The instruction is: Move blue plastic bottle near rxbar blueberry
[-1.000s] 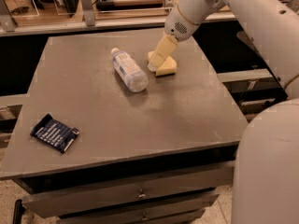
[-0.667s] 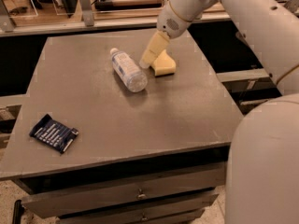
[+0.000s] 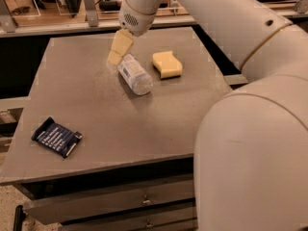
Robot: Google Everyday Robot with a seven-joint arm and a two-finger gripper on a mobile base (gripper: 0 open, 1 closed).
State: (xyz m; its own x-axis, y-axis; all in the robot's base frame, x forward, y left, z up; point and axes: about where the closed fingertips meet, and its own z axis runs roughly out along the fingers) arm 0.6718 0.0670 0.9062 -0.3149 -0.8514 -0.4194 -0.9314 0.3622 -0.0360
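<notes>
The blue plastic bottle point(image 3: 135, 75) lies on its side in the back middle of the grey table point(image 3: 144, 124), with its ribbed bottom toward me. My gripper point(image 3: 117, 51) hangs at the bottle's far end, right over the cap, which it hides. The rxbar blueberry point(image 3: 56, 136), a dark navy wrapper with white text, lies flat near the table's front left corner, far from the bottle.
A yellow sponge point(image 3: 167, 64) lies just right of the bottle. My white arm point(image 3: 250, 105) fills the right side of the view. Drawers point(image 3: 144, 201) sit under the table's front edge. Railings and dark floor lie behind the table.
My gripper has moved left, from above the yellow sponge to the cap end of the bottle. The bottle, sponge and bar have not moved.
</notes>
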